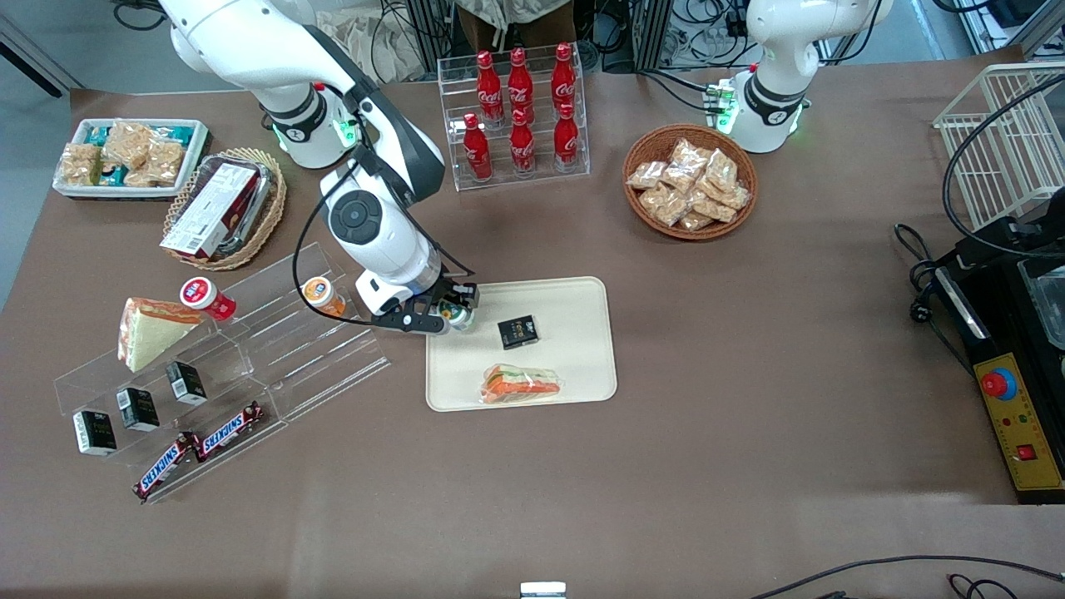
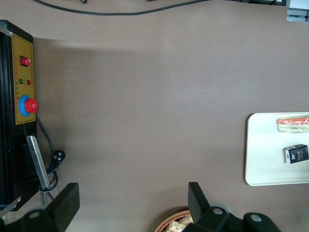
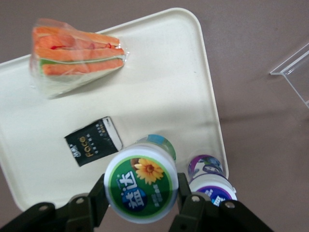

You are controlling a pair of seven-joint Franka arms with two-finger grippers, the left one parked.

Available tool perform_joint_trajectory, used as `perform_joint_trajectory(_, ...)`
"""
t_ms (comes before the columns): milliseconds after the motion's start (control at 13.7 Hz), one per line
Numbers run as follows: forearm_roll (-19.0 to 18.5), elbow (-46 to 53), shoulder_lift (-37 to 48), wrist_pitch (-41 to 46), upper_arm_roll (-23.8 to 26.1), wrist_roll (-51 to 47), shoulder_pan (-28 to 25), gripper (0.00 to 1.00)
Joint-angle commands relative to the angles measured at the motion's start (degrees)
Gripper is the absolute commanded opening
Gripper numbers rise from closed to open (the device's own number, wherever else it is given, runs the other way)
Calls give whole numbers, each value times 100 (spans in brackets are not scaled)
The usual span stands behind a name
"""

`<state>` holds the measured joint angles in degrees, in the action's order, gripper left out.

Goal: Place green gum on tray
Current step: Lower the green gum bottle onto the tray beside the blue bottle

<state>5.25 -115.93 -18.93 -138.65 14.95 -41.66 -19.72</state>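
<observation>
The green gum (image 3: 140,180) has a white-rimmed green lid with a flower and a teal body. My right gripper (image 3: 141,189) is shut on it, one finger (image 3: 98,195) on each side of the bottle below the lid. It is held over the corner of the cream tray (image 3: 159,82) nearest the acrylic stand. I cannot tell whether its base touches the tray. In the front view the gripper (image 1: 450,316) and gum (image 1: 457,315) are at that tray (image 1: 574,316) corner.
A purple-lidded bottle (image 3: 214,189) stands beside the gum at the tray's rim. A black packet (image 3: 93,140) and a wrapped sandwich (image 3: 77,53) lie on the tray. The acrylic stand (image 1: 274,333) holds an orange-lidded bottle (image 1: 320,293). A cola rack (image 1: 516,108) and a snack basket (image 1: 691,179) stand farther from the camera.
</observation>
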Motion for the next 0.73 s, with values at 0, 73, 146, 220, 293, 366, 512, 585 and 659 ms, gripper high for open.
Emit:
perform_joint_trajectory(0, -531, -9, -207, -311, -10, -457, -102, 14)
perform_joint_trajectory(73, -768, -9, -260, -320, -10, -440, -94, 14)
perform_joint_trajectory(146, -980, -9, -295, -320, -10, -440, -102, 14)
perform_joint_trajectory(220, -1077, -9, -339, -329, -1, -405, -102, 14)
perform_joint_trajectory(293, -1183, -9, -366, -338, -1, -300, -94, 14)
perform_joint_trajectory(366, -1236, -9, -383, -347, -1, -160, -94, 14)
perform_joint_trajectory(512, -1237, -9, -418, -381, 8, -97, -102, 14)
perform_joint_trajectory(585, -1237, -9, -445, -408, 8, -114, -102, 20)
perform_joint_trajectory(659, -1219, 0, -471, -408, 8, -167, -102, 62)
